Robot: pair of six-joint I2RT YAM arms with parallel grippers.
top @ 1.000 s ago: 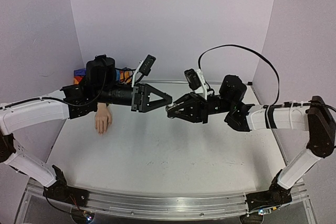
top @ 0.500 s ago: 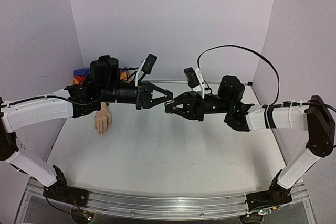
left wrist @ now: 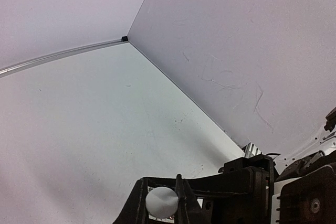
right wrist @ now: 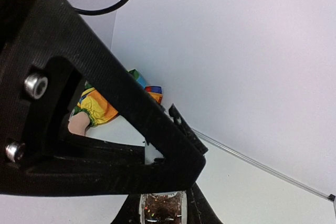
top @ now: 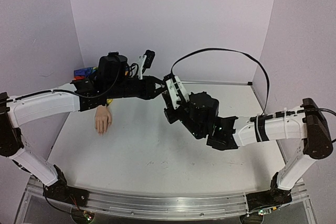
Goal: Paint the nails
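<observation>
From above, my left jaws and right jaws sat tip to tip over the bench (top: 136, 150). The mannequin hand (top: 103, 120) lay well apart at left, its nails too small to see. Left wrist: left jaws pinched a white cap (left wrist: 161, 202). Right wrist: right jaws pinched a glittery bottle (right wrist: 161, 206).

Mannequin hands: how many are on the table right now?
1. The mannequin hand lies at the table's left rear, partly under the left arm, fingers toward the near edge. No other shows.
</observation>
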